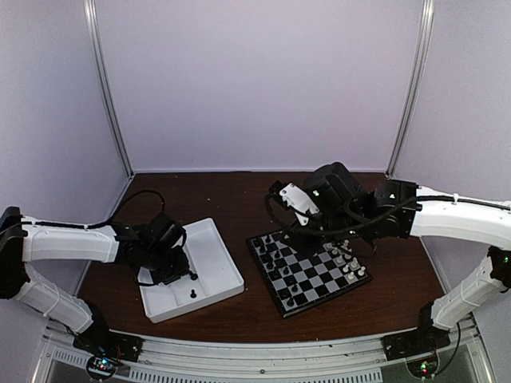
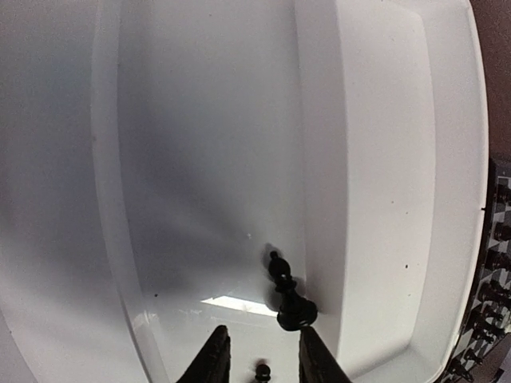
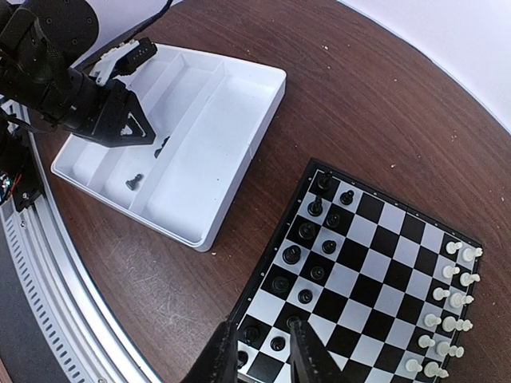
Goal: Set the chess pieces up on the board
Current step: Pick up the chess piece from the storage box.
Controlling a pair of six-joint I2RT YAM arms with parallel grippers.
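Left wrist view: the left fingers [image 2: 217, 363] stand parted over a long compartment of the white partitioned plastic tray [image 2: 383, 159], with nothing clamped in them. A tiny round-headed black plastic piece [image 2: 262, 371] shows in the gap between their tips. Just beyond them is a taller slim black plastic piece [image 2: 291, 302], close to the compartment's partition wall; whether it stands or lies I cannot tell.

In the right wrist view the right fingers [image 3: 226, 359] are also spread apart and empty, hanging over one corner of the small square black-and-white checkered chessboard [image 3: 375, 263]. The board lies flat on the dark brown wooden tabletop [image 3: 383, 96], beside the tray but apart from it. Tiny black plastic chess pieces [image 3: 307, 231] fill most of the two rows along the board edge that faces the tray. Tiny white plastic pieces [image 3: 447, 319] stand along the opposite edge. The squares between the two groups are bare.
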